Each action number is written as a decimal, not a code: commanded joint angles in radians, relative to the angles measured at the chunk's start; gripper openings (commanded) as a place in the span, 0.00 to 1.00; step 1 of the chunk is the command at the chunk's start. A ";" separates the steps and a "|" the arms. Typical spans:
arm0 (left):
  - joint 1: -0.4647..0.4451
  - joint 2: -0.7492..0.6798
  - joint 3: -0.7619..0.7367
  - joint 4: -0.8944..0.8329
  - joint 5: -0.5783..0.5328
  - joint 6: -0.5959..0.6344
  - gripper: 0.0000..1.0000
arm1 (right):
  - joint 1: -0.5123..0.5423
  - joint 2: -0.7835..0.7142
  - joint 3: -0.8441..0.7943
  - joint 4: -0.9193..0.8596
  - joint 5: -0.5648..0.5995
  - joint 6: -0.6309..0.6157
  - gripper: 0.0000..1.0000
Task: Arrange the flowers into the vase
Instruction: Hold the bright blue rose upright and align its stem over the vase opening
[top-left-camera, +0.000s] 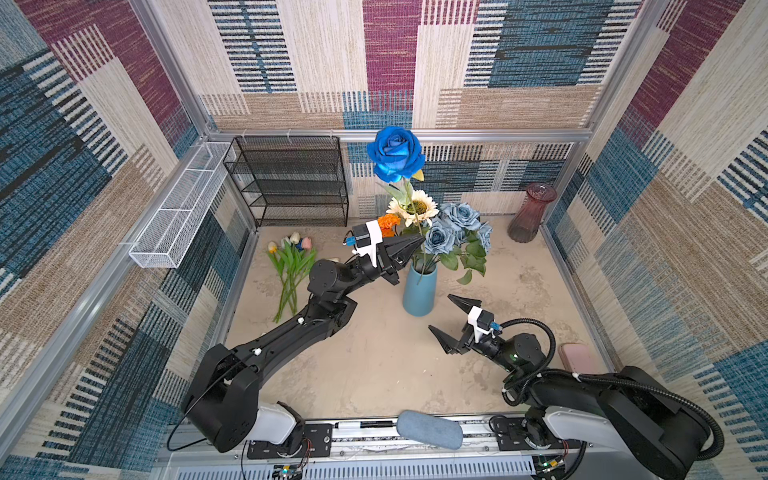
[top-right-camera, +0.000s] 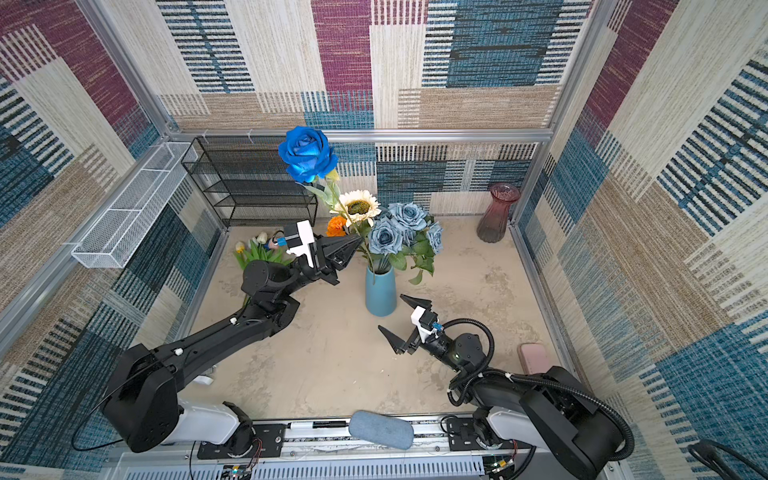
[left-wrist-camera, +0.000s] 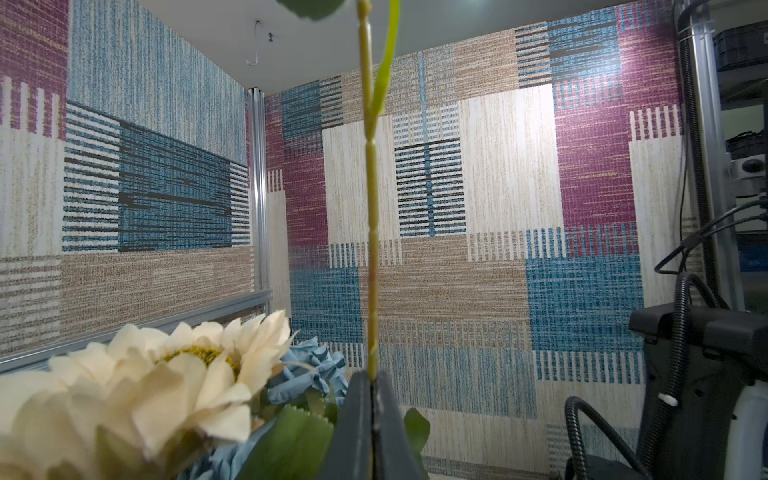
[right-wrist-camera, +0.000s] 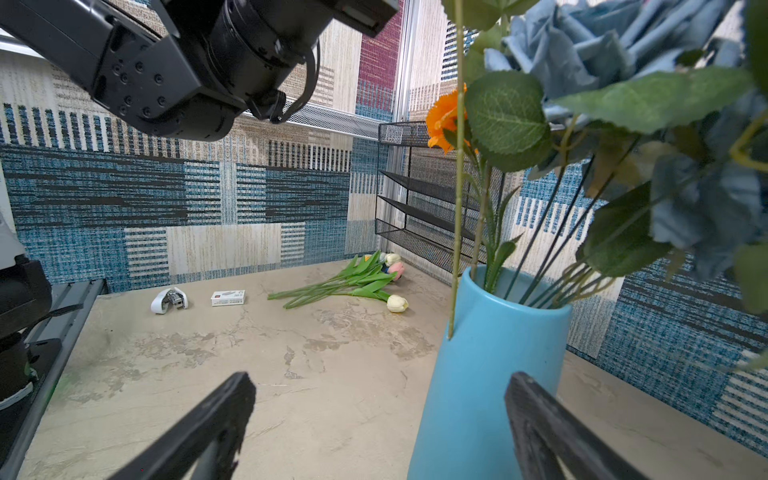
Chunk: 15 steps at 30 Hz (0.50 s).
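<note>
My left gripper (top-left-camera: 419, 240) (top-right-camera: 357, 239) (left-wrist-camera: 372, 376) is shut on the thin green stem (left-wrist-camera: 371, 208) of the deep-blue rose (top-left-camera: 395, 153), held upright over the blue vase (top-left-camera: 419, 295) (right-wrist-camera: 490, 374). In the right wrist view the stem's lower end lies against the vase's outer wall, just below the rim. The vase holds a cream sunflower (top-left-camera: 415, 206), an orange marigold (top-left-camera: 388, 222) and dusty-blue roses (top-left-camera: 457, 228). Tulips (top-left-camera: 291, 257) (right-wrist-camera: 357, 282) lie on the table at the left. My right gripper (top-left-camera: 439, 311) (right-wrist-camera: 380, 382) stands open and empty well above the table, in front of the vase and to its right.
A maroon glass vase (top-left-camera: 532, 214) stands at the back right corner. A black mesh shelf (top-left-camera: 291, 183) and a white wire basket (top-left-camera: 183, 203) line the back left. A pink case (top-left-camera: 577, 359), a grey-blue pouch (top-left-camera: 430, 429) and a small white box (right-wrist-camera: 227, 298) lie near the edges.
</note>
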 joint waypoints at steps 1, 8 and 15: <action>0.000 -0.001 -0.009 0.062 -0.015 -0.001 0.00 | 0.002 -0.002 0.008 0.011 -0.004 -0.002 0.97; 0.000 -0.050 0.026 0.039 0.020 -0.007 0.00 | 0.001 0.012 0.013 0.016 -0.008 0.001 0.97; 0.000 -0.060 0.034 0.049 0.025 0.004 0.00 | 0.002 0.020 0.014 0.023 -0.015 0.006 0.97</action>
